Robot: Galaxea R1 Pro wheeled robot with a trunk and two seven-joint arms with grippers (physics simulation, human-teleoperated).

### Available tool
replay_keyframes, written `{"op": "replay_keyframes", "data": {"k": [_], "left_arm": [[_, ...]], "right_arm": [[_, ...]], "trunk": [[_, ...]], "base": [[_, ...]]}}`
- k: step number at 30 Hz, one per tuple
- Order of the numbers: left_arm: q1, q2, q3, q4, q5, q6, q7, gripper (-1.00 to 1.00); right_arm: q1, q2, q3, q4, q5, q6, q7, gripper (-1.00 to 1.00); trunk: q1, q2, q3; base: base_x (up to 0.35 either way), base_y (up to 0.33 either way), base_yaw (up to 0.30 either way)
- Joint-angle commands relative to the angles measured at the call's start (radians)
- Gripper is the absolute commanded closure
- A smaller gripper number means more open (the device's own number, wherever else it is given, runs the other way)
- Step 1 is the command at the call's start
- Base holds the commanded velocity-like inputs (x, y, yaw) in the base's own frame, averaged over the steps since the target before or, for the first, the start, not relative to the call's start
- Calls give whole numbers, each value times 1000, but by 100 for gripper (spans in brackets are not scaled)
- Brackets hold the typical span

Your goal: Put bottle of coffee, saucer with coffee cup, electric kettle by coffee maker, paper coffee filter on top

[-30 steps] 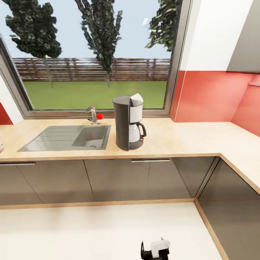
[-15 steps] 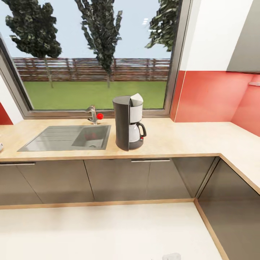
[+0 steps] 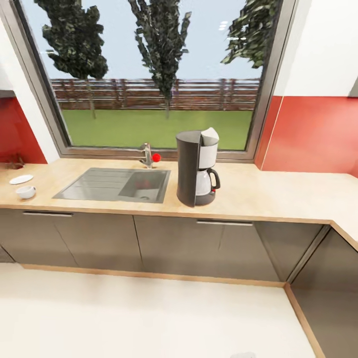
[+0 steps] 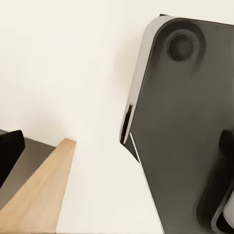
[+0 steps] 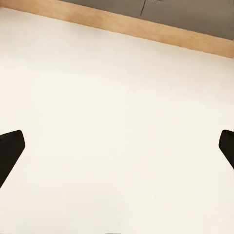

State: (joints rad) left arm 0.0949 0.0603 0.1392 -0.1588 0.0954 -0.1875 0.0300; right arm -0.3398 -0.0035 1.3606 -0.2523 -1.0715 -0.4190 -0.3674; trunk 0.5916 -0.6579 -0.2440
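The coffee maker point(image 3: 198, 168) stands on the kitchen countertop point(image 3: 268, 196) just right of the sink, its glass carafe under a white basket. A white pointed piece tops it; I cannot tell whether that is the paper coffee filter. At the counter's far left lie the saucer point(image 3: 21, 179) and, in front of it, the coffee cup point(image 3: 26, 191), apart from each other. The bottle of coffee and the electric kettle are out of view. My right gripper point(image 5: 117, 148) hangs open over the pale floor. My left gripper point(image 4: 117, 146) is open too, beside my dark body panel point(image 4: 185, 122).
A steel sink point(image 3: 117, 184) with a faucet point(image 3: 146, 155) and red knob is set into the counter under a large window. Dark cabinet fronts point(image 3: 169, 243) run below, and the counter turns toward me at the right point(image 3: 343, 233). Pale floor point(image 3: 149, 318) lies between me and the cabinets.
The head view has swung left, so everything sits further right and the saucer and cup now show. The gripper part at the picture's bottom edge has dropped almost out of sight.
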Motion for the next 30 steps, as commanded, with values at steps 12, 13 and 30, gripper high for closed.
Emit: {"op": "replay_keyframes", "data": {"k": [12,13,30], "left_arm": [[2,-1,-2,-2,9,-1,2,-100],[1,-1,-2,-2,9,0,2,-100],[1,-8,-1,-1,11,0,2,-100]], "right_arm": [[-1,-2,9,7,-8,-1,-4,-100],[-1,-2,9,7,-9,-1,-3,-100],[-1,-1,9,15,-10,-1,-1,-100]], "trunk": [[0,-1,-9],[0,-1,-9],[0,-1,-19]], "base": [[0,0,275],[0,0,275],[255,167,275]]}}
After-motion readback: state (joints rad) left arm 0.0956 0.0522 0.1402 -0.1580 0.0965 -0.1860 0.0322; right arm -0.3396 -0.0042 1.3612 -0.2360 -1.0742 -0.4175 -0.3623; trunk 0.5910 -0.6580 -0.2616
